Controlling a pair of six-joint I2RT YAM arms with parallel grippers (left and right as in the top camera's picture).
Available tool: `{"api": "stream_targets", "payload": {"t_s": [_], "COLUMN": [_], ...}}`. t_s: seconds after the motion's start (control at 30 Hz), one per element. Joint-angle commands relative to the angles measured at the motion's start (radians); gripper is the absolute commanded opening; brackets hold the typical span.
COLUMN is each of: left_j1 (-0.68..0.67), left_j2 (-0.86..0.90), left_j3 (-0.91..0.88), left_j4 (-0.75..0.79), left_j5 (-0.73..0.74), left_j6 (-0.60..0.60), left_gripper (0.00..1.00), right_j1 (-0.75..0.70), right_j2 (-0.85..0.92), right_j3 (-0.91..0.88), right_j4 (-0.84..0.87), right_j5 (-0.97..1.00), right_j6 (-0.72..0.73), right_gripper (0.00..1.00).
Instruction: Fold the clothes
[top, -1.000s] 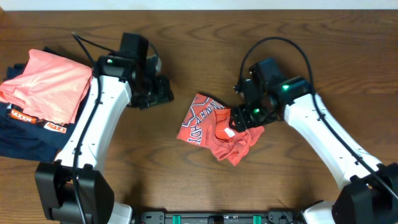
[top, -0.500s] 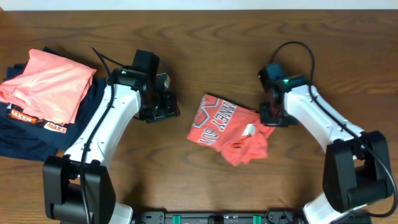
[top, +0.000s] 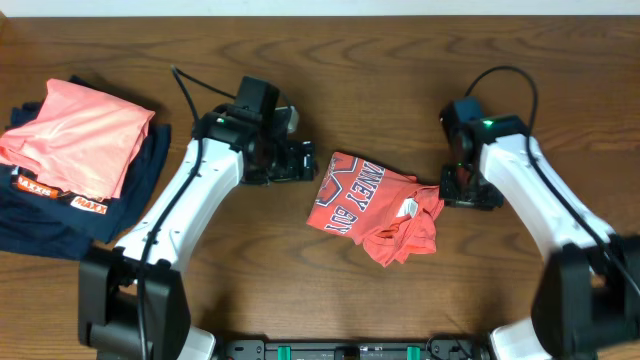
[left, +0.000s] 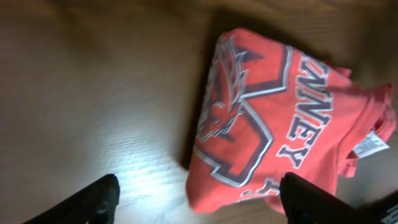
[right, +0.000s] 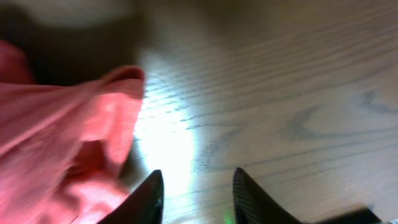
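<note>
Crumpled t-shirt (top: 385, 215), lettering (top: 352, 190) partly hidden

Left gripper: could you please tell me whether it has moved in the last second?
Yes. The left gripper moved right, away from the folded pile, toward the t-shirt.

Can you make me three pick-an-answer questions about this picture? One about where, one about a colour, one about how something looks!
1. Where is the red t-shirt? A on the floor. B in the middle of the table. C inside a box.
2. What colour is the folded garment on the navy pile? A salmon-pink. B green. C white.
3. How does the red t-shirt look? A neatly folded. B spread flat. C crumpled in a heap.
Answers: 1 B, it lies on the wood at the centre. 2 A, pale pink cloth tops the left stack. 3 C, it is bunched and wrinkled.
</note>
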Motion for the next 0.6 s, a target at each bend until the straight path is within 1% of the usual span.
{"api": "stream_targets", "payload": {"t_s": [0.0, 0.03, 0.1, 0.23, 0.3, 0.37, 0.57], "left_j1": [-0.007, -0.007, -0.007, -0.01, -0.016, -0.029, -0.093], "left_j2": [0.066, 0.092, 0.144, 0.242, 0.283, 0.312, 0.389], "left_j3": [-0.005, -0.005, -0.005, -0.005, -0.005, -0.005, -0.005], "left_j4": [0.039, 0.062, 0.111, 0.197, 0.235, 0.259, 0.301], "left_j5": [0.074, 0.1, 0.145, 0.257, 0.347, 0.392, 0.401], "left_j6": [0.044, 0.051, 0.052, 0.061, 0.074, 0.079, 0.116], "left_gripper": [0.85, 0.85, 0.86, 0.86, 0.86, 0.86, 0.85], "right_j1": [-0.009, -0.009, -0.009, -0.009, -0.009, -0.009, -0.009], "right_j2": [-0.106, -0.129, -0.163, -0.205, -0.208, -0.208, -0.208], "right_j3": [0.032, 0.032, 0.032, 0.032, 0.032, 0.032, 0.032], "right_j4": [0.0, -0.001, -0.004, -0.03, -0.039, -0.042, -0.042], "right_j5": [-0.024, -0.03, -0.046, -0.048, -0.048, -0.048, -0.049], "right_j6": [0.011, 0.011, 0.002, -0.004, -0.026, -0.037, -0.037], "right_gripper": [0.46, 0.51, 0.56, 0.63, 0.64, 0.64, 0.64]}}
